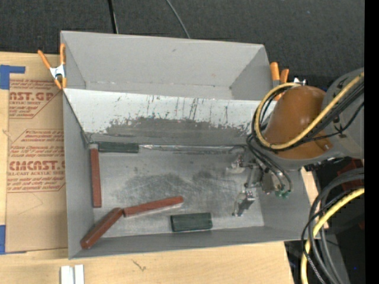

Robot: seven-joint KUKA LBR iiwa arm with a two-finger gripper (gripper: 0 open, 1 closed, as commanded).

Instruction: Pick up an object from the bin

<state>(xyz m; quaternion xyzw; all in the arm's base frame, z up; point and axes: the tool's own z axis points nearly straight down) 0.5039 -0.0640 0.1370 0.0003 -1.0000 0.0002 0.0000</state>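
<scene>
The gripper (244,201) is found low over bare floor at the right of the bin (166,64). Its opening cannot be told, and nothing is seen held. Approach is judged in hand. The nearest thing, a dark block (190,222), lies just beside it, leftward in the view; realignment over the block is called for.

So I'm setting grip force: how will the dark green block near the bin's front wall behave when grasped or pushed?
The dark green block is probably stiff: its edges run straight. Lying flat on the bin floor, it should slide rather than roll or tip. Weight cannot be told.
</scene>
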